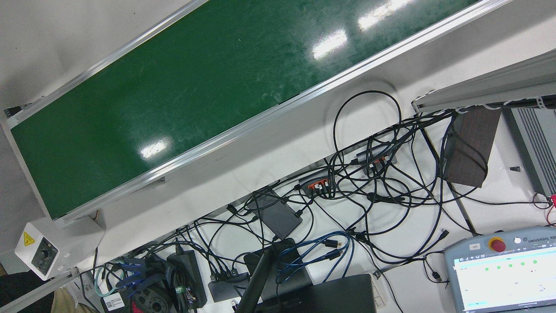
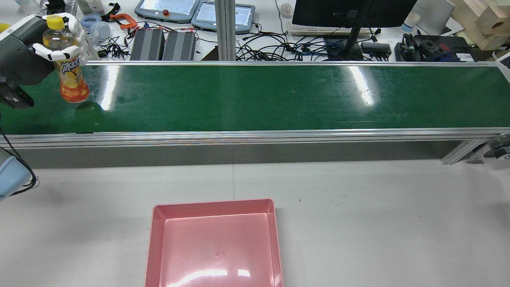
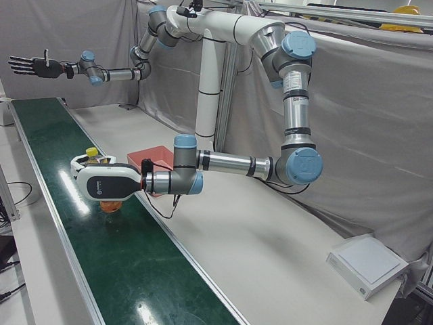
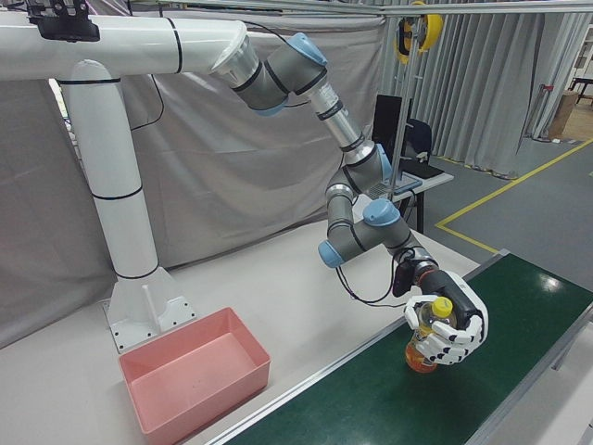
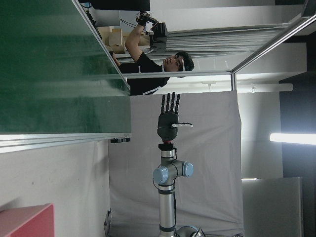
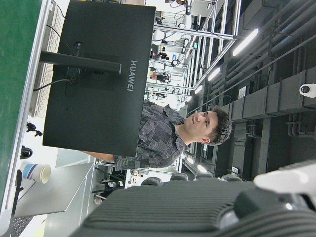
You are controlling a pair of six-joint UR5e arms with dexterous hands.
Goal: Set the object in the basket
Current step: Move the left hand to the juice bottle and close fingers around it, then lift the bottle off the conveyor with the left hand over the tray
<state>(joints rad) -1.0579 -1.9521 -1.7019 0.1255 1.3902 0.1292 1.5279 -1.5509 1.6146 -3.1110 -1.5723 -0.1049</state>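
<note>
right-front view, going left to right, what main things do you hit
white arm pedestal → pink rectangular plastic basket → left hand closed round the yellow-capped orange drink bottle over the green conveyor belt

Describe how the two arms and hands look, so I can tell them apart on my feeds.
Both arms are silver tubes with light-blue joint caps, branching from one white pedestal. The left hand has a black-and-white body with white segmented fingers, and a thin black cable loops from its wrist. The right hand is black with a partly white thumb, on a red-ringed wrist.
</note>
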